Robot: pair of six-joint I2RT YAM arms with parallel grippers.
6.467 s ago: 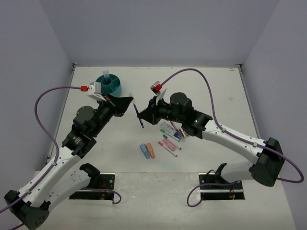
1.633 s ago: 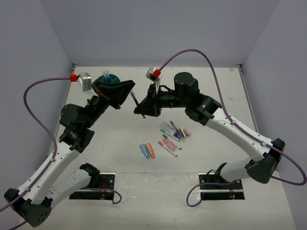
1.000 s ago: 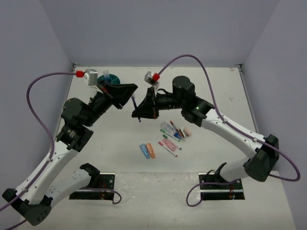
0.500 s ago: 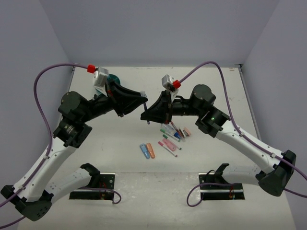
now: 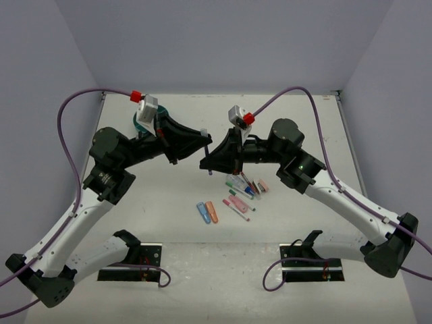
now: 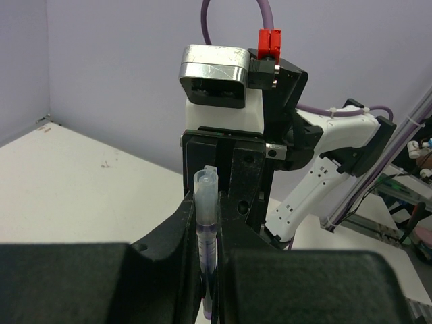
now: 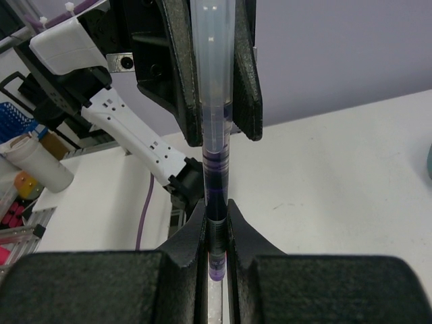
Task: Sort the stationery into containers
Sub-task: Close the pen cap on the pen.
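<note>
Both left claw [image 6: 206, 226] and right claw [image 7: 216, 219] pinch pen [image 7: 214, 162].

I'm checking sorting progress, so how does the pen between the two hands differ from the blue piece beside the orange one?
The pen is up in the air, gripped by both the left hand and the right hand; the blue piece lies loose on the table. The pen is long, thin, clear and dark purple; the blue piece is short and stubby. Neither is in the tub.
</note>
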